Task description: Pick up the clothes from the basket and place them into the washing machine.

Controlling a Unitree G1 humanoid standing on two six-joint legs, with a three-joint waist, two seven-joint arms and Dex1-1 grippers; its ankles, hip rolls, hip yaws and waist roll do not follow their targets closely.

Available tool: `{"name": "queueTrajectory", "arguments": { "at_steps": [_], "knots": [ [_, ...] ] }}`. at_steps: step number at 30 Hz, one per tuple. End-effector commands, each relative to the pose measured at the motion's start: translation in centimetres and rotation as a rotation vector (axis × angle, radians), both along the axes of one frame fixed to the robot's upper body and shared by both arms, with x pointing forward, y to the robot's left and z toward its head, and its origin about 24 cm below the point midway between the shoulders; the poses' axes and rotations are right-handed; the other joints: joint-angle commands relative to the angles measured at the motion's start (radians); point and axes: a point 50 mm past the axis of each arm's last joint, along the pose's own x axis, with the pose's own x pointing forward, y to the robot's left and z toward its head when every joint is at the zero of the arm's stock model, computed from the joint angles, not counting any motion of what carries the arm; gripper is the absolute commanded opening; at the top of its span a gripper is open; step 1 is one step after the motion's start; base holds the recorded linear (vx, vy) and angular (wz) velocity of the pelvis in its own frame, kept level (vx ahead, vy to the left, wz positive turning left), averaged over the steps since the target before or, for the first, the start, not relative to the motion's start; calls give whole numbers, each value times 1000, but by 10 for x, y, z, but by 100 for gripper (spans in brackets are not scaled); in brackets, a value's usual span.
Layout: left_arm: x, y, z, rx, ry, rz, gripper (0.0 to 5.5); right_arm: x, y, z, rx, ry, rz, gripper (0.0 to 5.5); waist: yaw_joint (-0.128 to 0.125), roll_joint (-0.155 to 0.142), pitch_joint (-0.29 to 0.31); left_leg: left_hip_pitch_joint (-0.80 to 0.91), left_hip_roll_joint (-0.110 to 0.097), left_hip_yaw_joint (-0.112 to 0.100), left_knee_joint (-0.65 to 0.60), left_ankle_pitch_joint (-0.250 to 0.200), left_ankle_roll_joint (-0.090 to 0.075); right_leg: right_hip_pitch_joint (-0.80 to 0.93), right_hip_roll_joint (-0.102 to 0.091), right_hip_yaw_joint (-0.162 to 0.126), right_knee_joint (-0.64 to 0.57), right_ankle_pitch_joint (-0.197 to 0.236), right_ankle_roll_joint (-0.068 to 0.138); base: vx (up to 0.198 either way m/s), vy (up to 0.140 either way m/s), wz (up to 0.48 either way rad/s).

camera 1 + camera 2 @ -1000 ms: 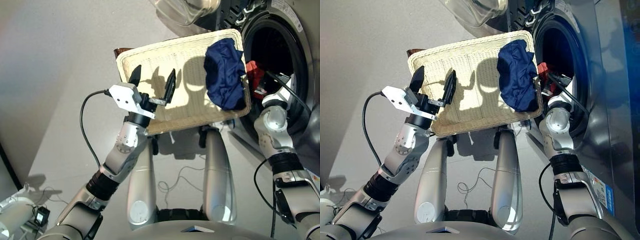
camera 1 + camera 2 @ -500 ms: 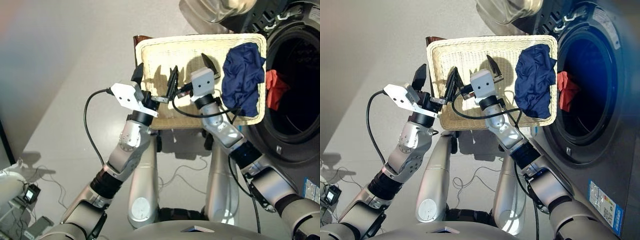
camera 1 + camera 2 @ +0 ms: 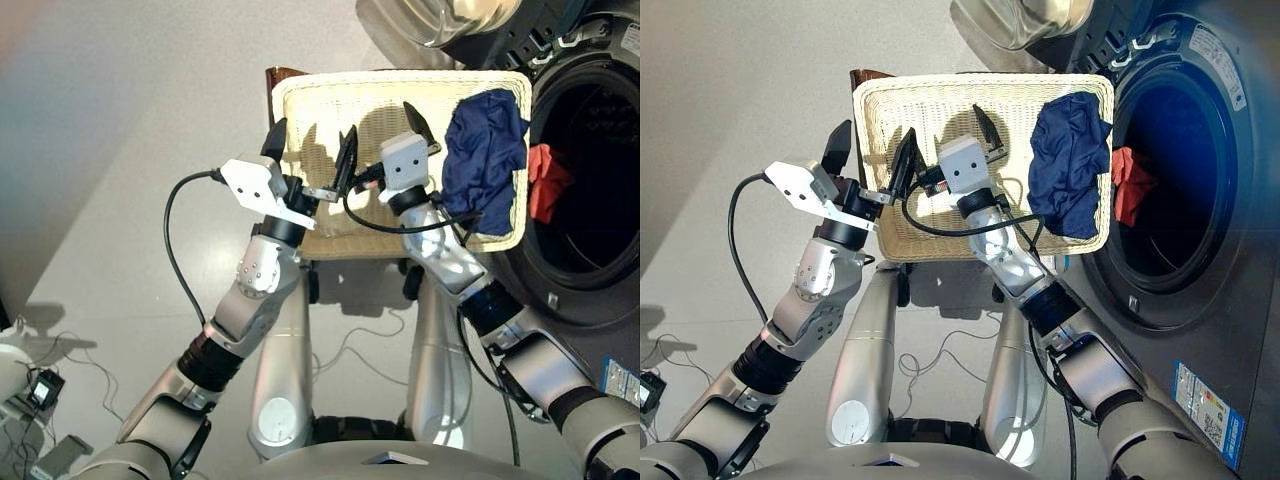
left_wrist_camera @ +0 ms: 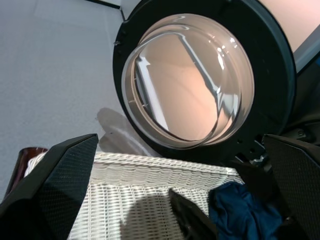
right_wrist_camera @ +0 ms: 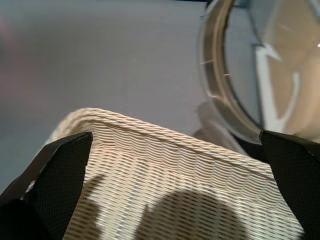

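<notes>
light: bright, hard | shadows: sharp arm shapes on basket [image 3: 300,100] | glare: door glass [image 4: 200,85] | focus: sharp

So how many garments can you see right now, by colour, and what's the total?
Navy blue crumpled fabric garment, lying in the cream woven wicker basket: 1
Coral-red fabric garment, inside the dark grey washing machine's drum: 1
Black: 0 visible
Total: 2

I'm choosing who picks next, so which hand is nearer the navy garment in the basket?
The right hand: it hovers open just beside the navy garment. The left hand, also open, hangs over the basket at its far-left end.
</notes>
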Motion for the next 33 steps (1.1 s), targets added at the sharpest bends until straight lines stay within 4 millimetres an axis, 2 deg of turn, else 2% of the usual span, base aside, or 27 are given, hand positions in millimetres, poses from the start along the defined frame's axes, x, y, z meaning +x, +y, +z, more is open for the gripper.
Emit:
{"name": "queueTrajectory", "arguments": {
  "at_steps": [1,8,12,16,20,31,33],
  "knots": [
    [-17,-2,22,-16,-143,-14,550,-8,5,24,101,-116,-26,550,-4,-11,-15,-35,-39,63,31,-7,66,39,-7,37,-80,62,79,0,0,0],
    [-17,1,21,-17,-138,13,550,-14,-16,3,122,-86,-149,550,-19,-19,-15,-43,-40,62,29,-8,67,33,-8,38,-85,63,82,0,0,0],
    [-18,1,21,-12,-143,22,550,-17,-23,-2,108,-88,-186,550,-24,-20,-15,-45,-40,63,27,-8,68,28,-8,38,-84,63,82,0,0,0],
    [-18,4,23,-9,-157,43,550,-19,-46,-12,70,-90,-323,550,-34,-23,-15,-51,-42,61,29,-10,69,23,-7,38,-80,59,83,0,0,0],
    [-19,5,22,-10,-152,42,550,-19,-55,-17,68,-75,-377,550,-37,-24,-15,-56,-42,61,32,-12,69,18,-8,36,-76,58,83,0,0,0],
    [-21,2,23,-35,-139,4,550,1,-82,-32,49,7,-601,550,-27,-19,-15,-71,-44,51,35,-11,68,7,-6,36,-67,56,81,0,0,0],
    [-21,0,25,-45,-138,-18,550,9,-89,-38,87,69,-638,550,-23,-16,-15,-74,-47,49,39,-12,67,4,-7,37,-65,56,80,0,0,0]
  ]
}}
